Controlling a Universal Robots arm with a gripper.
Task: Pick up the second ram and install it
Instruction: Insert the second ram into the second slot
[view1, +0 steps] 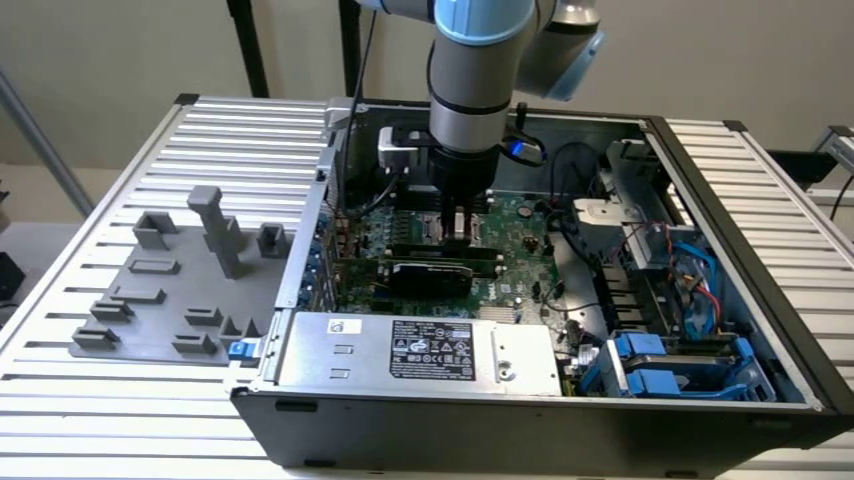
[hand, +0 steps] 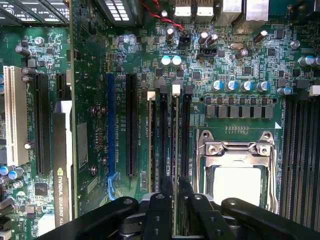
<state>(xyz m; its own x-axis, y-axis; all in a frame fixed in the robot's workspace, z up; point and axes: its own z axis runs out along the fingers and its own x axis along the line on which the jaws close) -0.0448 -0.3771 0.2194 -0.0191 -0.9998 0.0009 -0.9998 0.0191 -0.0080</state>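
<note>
Closest is the black metal wall of the computer case (view1: 534, 420), which sits with its top open on a desk (view1: 120, 400) made of long silver slats. Just behind that wall lies a flat, shiny silver box (view1: 414, 350) with a black and white sticker on it, and at the exterior view's right are chunky blue plastic holders (view1: 667, 365). At the exterior view's left, outside the case, a grey plastic plate (view1: 174, 290) with blocky pegs rests on the slats. Further in is a long black card (view1: 427, 270), and then the big green board (view1: 521, 230) covered in tiny bumpy parts. The black pincer (view1: 463, 225) points straight down onto this board. In the wrist view the pincer (hand: 175, 197) has two dark, flat fingers (hand: 162, 200) (they look smooth and hard), and the second ram (hand: 175, 135) runs between them. It is a long, thin stick standing on its edge in a narrow black slot, with a small white clip at its far end. I cannot tell if the fingers are squeezing the stick or only standing beside it. Another thin stick (hand: 151, 135) stands in a slot close by, also with a white clip. Near them is a square silver metal frame (hand: 235, 170) with a pale plate in the middle, and little round shiny cans (hand: 171, 60) sit past the slots. Behind it all rises the round grey arm (view1: 474, 90) with a light blue cap.
</note>
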